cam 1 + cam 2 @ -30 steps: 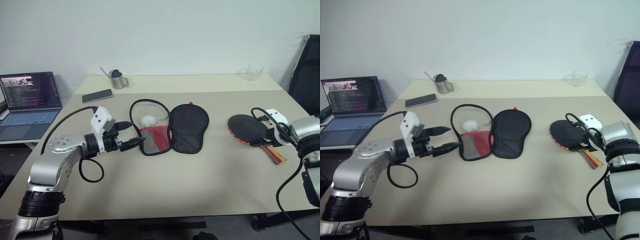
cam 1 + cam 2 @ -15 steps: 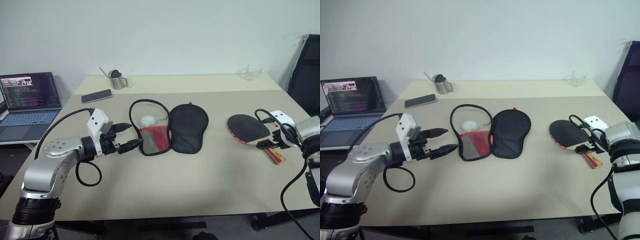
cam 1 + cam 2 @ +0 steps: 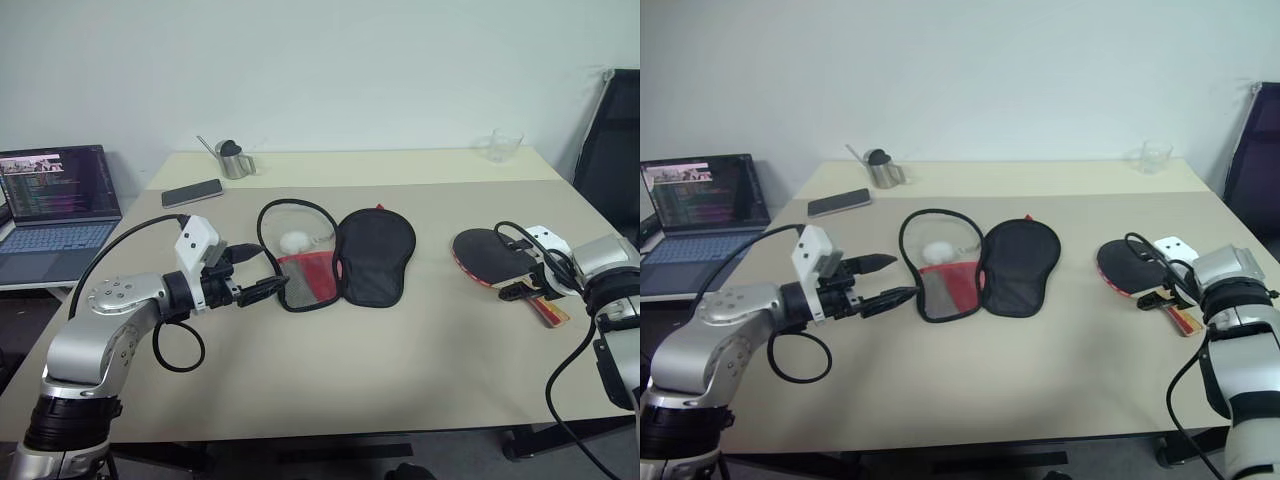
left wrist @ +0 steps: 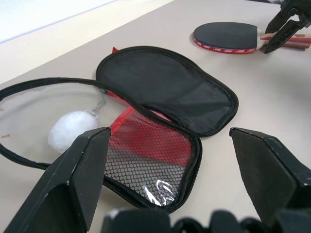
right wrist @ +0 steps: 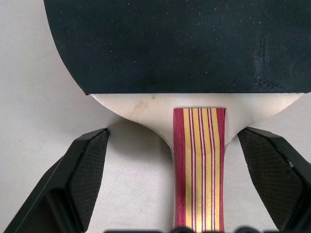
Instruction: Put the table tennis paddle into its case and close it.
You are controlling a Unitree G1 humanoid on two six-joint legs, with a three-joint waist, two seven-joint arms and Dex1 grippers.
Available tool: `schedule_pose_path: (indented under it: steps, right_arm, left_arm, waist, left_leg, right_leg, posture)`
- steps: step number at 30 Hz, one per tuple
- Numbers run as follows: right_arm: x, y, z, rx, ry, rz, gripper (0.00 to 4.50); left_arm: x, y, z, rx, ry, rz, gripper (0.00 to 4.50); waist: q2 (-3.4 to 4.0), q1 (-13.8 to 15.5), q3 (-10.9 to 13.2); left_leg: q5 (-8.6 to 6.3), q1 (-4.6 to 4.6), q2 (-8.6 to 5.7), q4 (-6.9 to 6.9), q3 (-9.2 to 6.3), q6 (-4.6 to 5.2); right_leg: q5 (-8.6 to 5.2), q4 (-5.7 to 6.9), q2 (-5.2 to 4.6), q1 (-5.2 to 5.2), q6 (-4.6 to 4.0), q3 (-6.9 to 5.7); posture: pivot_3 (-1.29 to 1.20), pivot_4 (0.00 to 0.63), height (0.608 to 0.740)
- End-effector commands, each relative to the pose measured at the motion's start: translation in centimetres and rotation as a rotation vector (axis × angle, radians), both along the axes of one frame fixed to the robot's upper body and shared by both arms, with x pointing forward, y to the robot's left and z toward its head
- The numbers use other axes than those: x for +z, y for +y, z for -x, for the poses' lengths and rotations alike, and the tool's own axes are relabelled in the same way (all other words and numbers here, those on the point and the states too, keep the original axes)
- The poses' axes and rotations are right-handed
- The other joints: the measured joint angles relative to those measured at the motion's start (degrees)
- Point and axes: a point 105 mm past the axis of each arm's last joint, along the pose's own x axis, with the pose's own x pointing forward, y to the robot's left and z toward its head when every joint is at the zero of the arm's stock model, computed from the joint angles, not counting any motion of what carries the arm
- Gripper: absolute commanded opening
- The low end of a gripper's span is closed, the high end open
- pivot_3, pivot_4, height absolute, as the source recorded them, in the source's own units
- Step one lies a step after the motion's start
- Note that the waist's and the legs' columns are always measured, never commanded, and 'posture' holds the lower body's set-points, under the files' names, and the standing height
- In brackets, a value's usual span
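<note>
The right tool [image 5: 194,184] hung spread over the paddle's [image 3: 497,257] handle. The left tool [image 3: 888,281] waited spread beside the open case [image 3: 335,256] on the counter [image 3: 400,360].

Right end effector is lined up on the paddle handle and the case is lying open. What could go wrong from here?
1. The flat black-rubber paddle with the striped wooden handle lies flush on the beige table; the open right end effector straddles its handle and could skid it away when closing.
2. The open black fabric case is loose, and the open left end effector isn't pinning it, so insertion may push it.
</note>
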Motion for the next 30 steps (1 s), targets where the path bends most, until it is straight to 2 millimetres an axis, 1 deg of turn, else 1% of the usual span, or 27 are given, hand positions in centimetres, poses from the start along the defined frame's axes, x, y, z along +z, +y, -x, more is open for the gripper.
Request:
schedule_pose_path:
  steps: [1, 7, 8, 9, 10, 15, 19, 21, 23, 26, 28, 30]
  right_arm:
    - [0.9, 0.8, -0.9, 0.026, -0.045, 0.008, 3.32]
    - [1.3, 0.9, -1.1, 0.030, -0.066, 0.001, 1.45]
    - [1.4, 1.0, -1.2, 0.033, -0.071, -0.003, 1.24]
    - [1.7, 1.2, -1.3, 0.033, -0.083, -0.013, 1.14]
    - [1.9, 1.3, -1.4, 0.032, -0.091, -0.019, 1.13]
    - [4.2, 2.4, -2.3, -0.007, -0.175, -0.076, 1.13]
    - [6.6, 3.4, -2.6, -0.040, -0.239, -0.119, 1.13]
    - [7.6, 3.6, -2.6, -0.048, -0.275, -0.082, 1.13]
    - [8.7, 4.9, -2.7, -0.054, -0.305, -0.105, 1.13]
    - [9.9, 7.6, -2.6, -0.044, -0.341, -0.155, 1.12]
    - [10.3, 9.2, -2.5, -0.045, -0.360, -0.176, 1.12]
    - [10.4, 10.7, -2.4, -0.048, -0.365, -0.202, 1.12]
  left_arm:
    - [1.6, 0.1, 0.5, 0.000, -0.062, -0.002, 4.29]
    - [1.6, 0.1, 0.6, 0.001, -0.061, -0.002, 4.29]
    - [1.6, 0.1, 0.5, 0.001, -0.061, -0.002, 4.29]
    - [1.6, 0.1, 0.5, 0.001, -0.060, -0.002, 4.29]
    - [1.6, 0.1, 0.5, 0.000, -0.060, -0.002, 4.29]
    - [1.6, 0.0, 0.3, -0.003, -0.060, -0.003, 4.29]
    - [1.6, 0.0, 0.2, -0.006, -0.061, -0.005, 4.29]
    - [1.6, 0.0, 0.2, -0.008, -0.061, -0.007, 4.29]
    - [1.5, 0.0, 0.3, -0.008, -0.059, -0.007, 4.29]
    - [1.5, 0.0, 0.2, -0.008, -0.057, -0.009, 4.29]
    - [1.4, 0.0, 0.2, -0.008, -0.055, -0.009, 4.29]
    - [1.4, -0.1, 0.2, -0.013, -0.052, -0.007, 4.29]
  waist:
    - [-0.01, -0.1, 0.0]
    - [-0.02, -0.1, 0.0]
    - [-0.02, -0.1, 0.0]
    - [-0.02, -0.1, 0.0]
    - [-0.02, -0.1, 0.0]
    - [-0.01, -0.1, 0.0]
    - [0.00, -0.1, 0.0]
    - [0.00, 0.0, 0.0]
    - [0.00, 0.1, 0.0]
    - [0.00, 0.0, 0.0]
    - [0.00, 0.0, 0.0]
    - [0.00, 0.2, 0.0]
  left_leg:
    - [0.00, 0.04, 0.00, 0.00, 0.00, 0.00]
    - [0.00, 0.17, 0.00, 0.02, 0.03, 0.00]
    - [0.00, 0.17, -0.01, 0.02, 0.03, 0.00]
    - [0.00, 0.17, -0.01, 0.02, 0.03, 0.00]
    - [0.00, 0.17, 0.00, 0.02, 0.03, 0.00]
    - [0.00, 0.13, 0.00, 0.01, 0.05, 0.00]
    - [0.00, 0.07, 0.00, 0.00, 0.05, 0.00]
    - [0.00, 0.02, 0.01, 0.00, 0.01, 0.00]
    - [0.00, -0.03, 0.00, -0.01, -0.02, 0.00]
    - [0.00, -0.16, 0.01, 0.00, -0.02, 0.00]
    - [0.00, -0.24, 0.02, 0.00, -0.03, 0.00]
    - [0.01, -0.37, 0.02, 0.02, -0.04, -0.01]
  right_leg:
    - [0.00, 0.00, 0.01, 0.04, 0.00, 0.01]
    - [0.06, 0.02, 0.02, 0.15, -0.02, 0.04]
    - [0.07, 0.03, 0.02, 0.15, -0.02, 0.04]
    - [0.07, 0.03, 0.02, 0.14, -0.02, 0.04]
    - [0.07, 0.03, 0.02, 0.14, -0.02, 0.05]
    - [0.07, 0.03, 0.04, 0.07, -0.02, 0.07]
    - [0.07, 0.02, 0.04, 0.01, -0.02, 0.08]
    - [0.07, -0.01, 0.04, -0.02, -0.02, 0.07]
    - [0.07, -0.03, 0.04, -0.05, -0.02, 0.04]
    - [0.07, -0.02, 0.03, -0.17, -0.02, 0.06]
    - [0.07, 0.01, 0.04, -0.27, -0.02, 0.05]
    - [0.07, 0.02, 0.04, -0.40, -0.03, 0.04]
  posture:
    - [0.00, 0.150, 0.740]
    - [0.00, 0.150, 0.740]
    - [0.00, 0.150, 0.740]
    - [0.00, 0.150, 0.740]
    - [0.00, 0.150, 0.740]
    - [0.00, 0.150, 0.740]
    - [0.00, 0.150, 0.740]
    - [0.00, 0.150, 0.740]
    - [0.00, 0.150, 0.740]
    - [0.00, 0.150, 0.740]
    - [0.00, 0.150, 0.740]
    - [0.00, 0.150, 0.740]
